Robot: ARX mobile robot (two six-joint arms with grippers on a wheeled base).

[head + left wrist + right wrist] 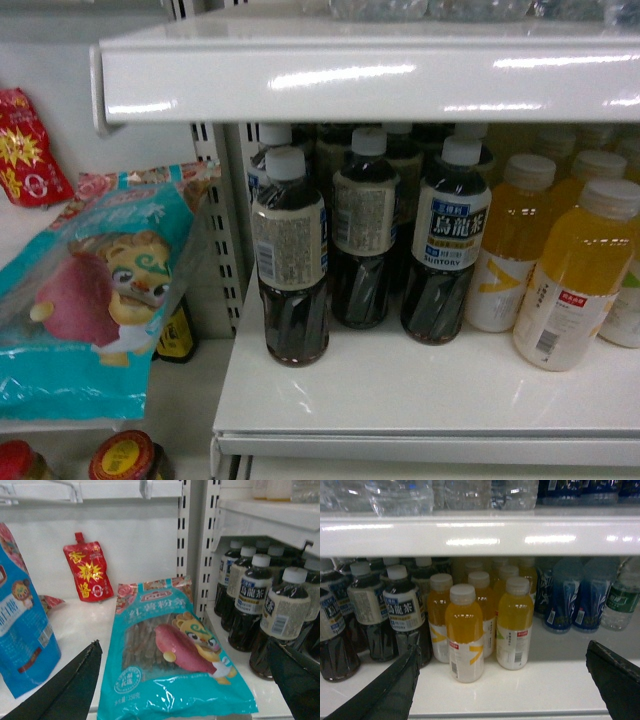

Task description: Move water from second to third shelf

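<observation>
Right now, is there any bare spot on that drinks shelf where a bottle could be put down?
Yes: the front strip of the shelf, ahead of the dark tea bottles and yellow drink bottles, is bare. In the right wrist view, bare shelf also lies ahead of the blue bottles. Behind, the rows stand packed. Left, a teal snack bag fills the neighbouring shelf.

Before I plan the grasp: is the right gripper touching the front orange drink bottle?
Apart. The right wrist view shows the right gripper open, its fingers low at either side, with bare shelf around the front orange drink bottle.
</observation>
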